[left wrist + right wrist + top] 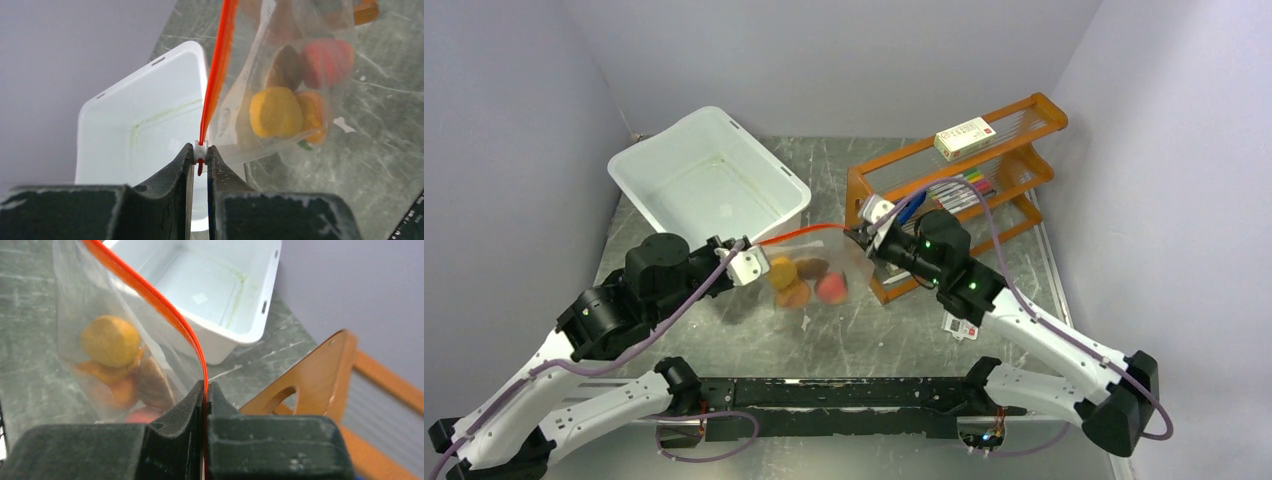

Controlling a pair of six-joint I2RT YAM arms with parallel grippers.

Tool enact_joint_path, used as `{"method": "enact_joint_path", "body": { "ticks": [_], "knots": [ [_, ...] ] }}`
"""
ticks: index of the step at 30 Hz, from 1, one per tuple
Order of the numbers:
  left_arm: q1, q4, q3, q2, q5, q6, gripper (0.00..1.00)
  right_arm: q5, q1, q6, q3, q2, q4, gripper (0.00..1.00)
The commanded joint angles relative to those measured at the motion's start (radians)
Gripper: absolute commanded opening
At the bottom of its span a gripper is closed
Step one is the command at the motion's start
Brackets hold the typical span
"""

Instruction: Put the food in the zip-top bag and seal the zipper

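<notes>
Left gripper (200, 156): jaws are pinching the zipper (218, 60) end.
Right gripper (205, 392): jaws are pinching its other end.
Food (275, 112): lying in zip-top bag (70, 295) between jaws.

A clear, glossy, crinkled plastic zip-top bag (834, 255) with a smooth orange-red plastic zipper strip (799, 232) holds matt, faintly grainy toy fruits (782, 271) in orange, peach-pink and brown. The white moulded plastic tub (714, 190) shines; the orange wooden rack (1046, 106) looks satin-varnished; the grey marble-look table top (874, 335) is scuffed and streaked.
</notes>
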Motion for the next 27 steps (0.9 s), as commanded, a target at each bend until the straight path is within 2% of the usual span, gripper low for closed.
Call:
{"method": "enact_joint_path", "body": {
  "ticks": [1, 4, 7, 11, 15, 16, 18, 19, 24, 27],
  "knots": [
    [0.001, 0.104, -0.038, -0.012, -0.123, 0.058, 0.07, -0.199, -0.06, -0.066, 0.069, 0.062, 0.119, 0.0],
    [0.001, 0.113, -0.065, -0.004, -0.121, 0.061, 0.07, -0.255, -0.06, -0.121, 0.051, 0.077, 0.11, 0.0],
    [0.001, -0.015, -0.063, 0.026, 0.016, -0.015, 0.07, -0.28, -0.06, -0.137, -0.015, 0.045, 0.095, 0.0],
    [0.0, -0.101, -0.105, 0.018, 0.239, -0.099, 0.07, -0.337, -0.06, -0.133, -0.108, -0.031, 0.015, 0.11],
    [0.0, -0.129, -0.119, -0.005, 0.29, -0.109, 0.07, -0.354, -0.06, -0.125, -0.164, -0.085, -0.095, 0.2],
    [0.001, -0.131, -0.12, -0.008, 0.295, -0.102, 0.07, -0.354, -0.06, -0.123, -0.169, -0.097, -0.119, 0.19],
    [0.001, -0.145, -0.106, 0.002, 0.32, -0.094, 0.07, -0.367, -0.061, -0.11, -0.175, -0.127, -0.152, 0.02],
    [0.001, -0.16, -0.09, 0.008, 0.342, -0.093, 0.07, -0.391, -0.06, -0.095, -0.169, -0.142, -0.163, 0.0],
    [0.001, -0.189, 0.036, -0.033, 0.578, -0.075, 0.07, -0.645, -0.059, -0.014, -0.056, -0.193, -0.226, 0.0],
    [0.001, -0.138, 0.04, -0.114, 0.663, -0.109, 0.07, -0.738, -0.059, -0.004, -0.028, -0.206, -0.293, 0.0]
  ]
}}
